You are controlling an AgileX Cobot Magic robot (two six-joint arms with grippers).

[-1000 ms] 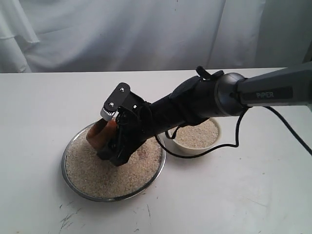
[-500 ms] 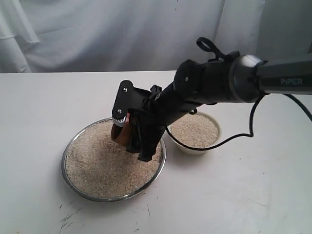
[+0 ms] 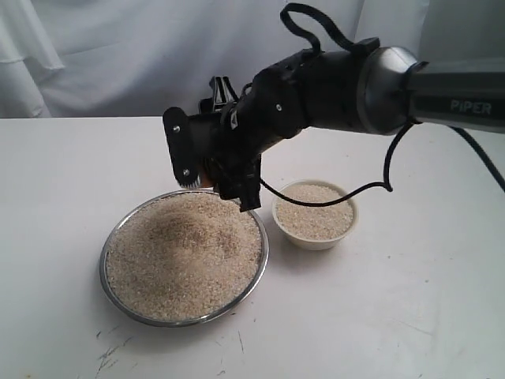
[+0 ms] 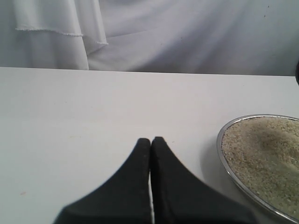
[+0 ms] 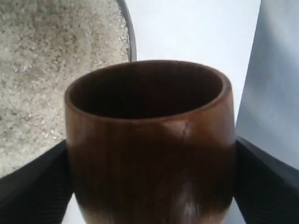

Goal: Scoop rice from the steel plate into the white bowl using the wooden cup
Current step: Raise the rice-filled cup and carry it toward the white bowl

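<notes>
Clasping wooden cup (image 5: 149,140), right arm (image 3: 442,87) lettered PIPER

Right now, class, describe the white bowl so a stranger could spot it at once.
Find the wide steel plate of rice on the table. Right of it in the exterior view sits the white bowl. It is small, cream-white and thick-rimmed, not shiny metal.

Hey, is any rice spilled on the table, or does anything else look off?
No rice shows outside the steel plate or white bowl. The only oddity is a few dark scuff marks on the table, nearer the camera than the plate.
</notes>
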